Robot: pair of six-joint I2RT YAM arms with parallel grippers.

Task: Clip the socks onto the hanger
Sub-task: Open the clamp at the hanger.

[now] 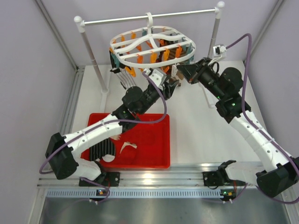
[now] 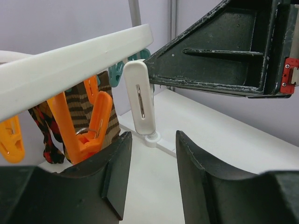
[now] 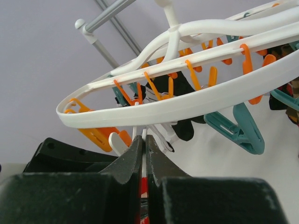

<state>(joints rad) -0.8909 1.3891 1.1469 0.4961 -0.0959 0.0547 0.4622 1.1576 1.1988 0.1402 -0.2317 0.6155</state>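
The white hanger hangs from a rod, with orange and teal clips under it. A brown striped sock and a dark red sock hang clipped, and a black sock shows in the right wrist view. My right gripper is shut on a white clip just under the frame's rim. My left gripper is open and empty, just below that clip and beside an orange clip. A black striped sock and a white sock lie in the red tray.
The white rod on two posts carries the hanger at the back. The red tray sits at the front left, under the left arm. Grey walls close in both sides. A metal rail runs along the near edge.
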